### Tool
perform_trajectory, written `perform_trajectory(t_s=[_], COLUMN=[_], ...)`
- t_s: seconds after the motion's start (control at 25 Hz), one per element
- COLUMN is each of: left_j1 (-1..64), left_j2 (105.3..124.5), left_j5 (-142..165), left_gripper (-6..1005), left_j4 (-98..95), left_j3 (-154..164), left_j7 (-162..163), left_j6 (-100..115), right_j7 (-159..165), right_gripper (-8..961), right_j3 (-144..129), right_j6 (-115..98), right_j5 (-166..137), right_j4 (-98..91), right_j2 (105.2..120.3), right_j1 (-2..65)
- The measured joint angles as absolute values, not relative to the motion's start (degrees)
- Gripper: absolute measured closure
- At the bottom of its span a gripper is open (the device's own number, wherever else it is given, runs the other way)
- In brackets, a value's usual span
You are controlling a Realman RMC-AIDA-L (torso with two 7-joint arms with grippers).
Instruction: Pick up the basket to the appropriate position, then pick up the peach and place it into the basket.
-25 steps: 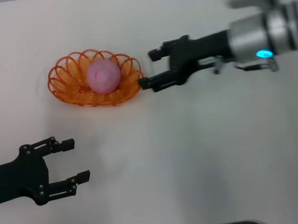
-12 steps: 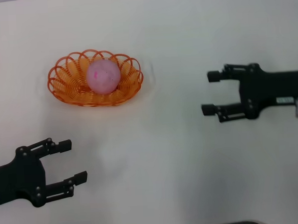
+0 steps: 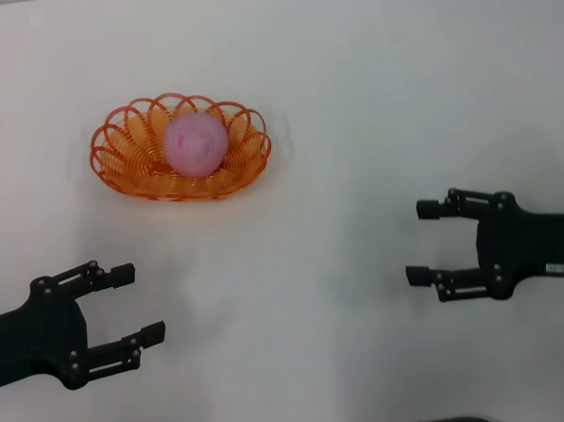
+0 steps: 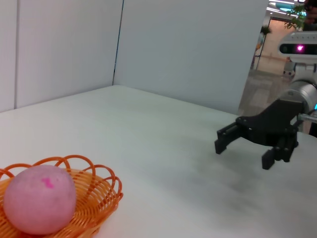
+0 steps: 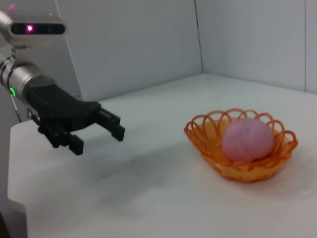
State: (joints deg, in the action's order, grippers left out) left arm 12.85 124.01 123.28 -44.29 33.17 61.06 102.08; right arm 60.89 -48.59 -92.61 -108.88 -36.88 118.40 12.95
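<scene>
Peach [image 3: 195, 145] inside basket [image 3: 119, 172]; both grippers apart, empty.

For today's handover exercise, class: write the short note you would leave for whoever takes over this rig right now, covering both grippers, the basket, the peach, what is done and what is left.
Left gripper: open, empty, low over the table on the robot's left, near side.
Right gripper: open, empty, over the table on the right, well clear of the basket.
Basket: upright on the table, far left of centre.
Peach: sitting inside the basket.
Done: peach is in the basket, nothing held.
Left: apparently nothing but parking the arms.
</scene>
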Motion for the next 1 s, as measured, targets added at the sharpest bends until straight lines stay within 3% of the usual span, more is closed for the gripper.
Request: perform_trajectory(t_s=[1.0], left_j1=[12.04], left_j2=[124.01], left_j5=[123.98], left_gripper=[208], left_j4=[-44.30], left_j3=[33.13], left_j7=[60.73], left_j6=[100.36], right_j7=[59.32], right_gripper=[57], right_j3=[-43.60], right_j6=[-93.15], right_j5=[-112.94], right_j4=[-35.51], right_j2=[118.21], right_j1=[13.56])
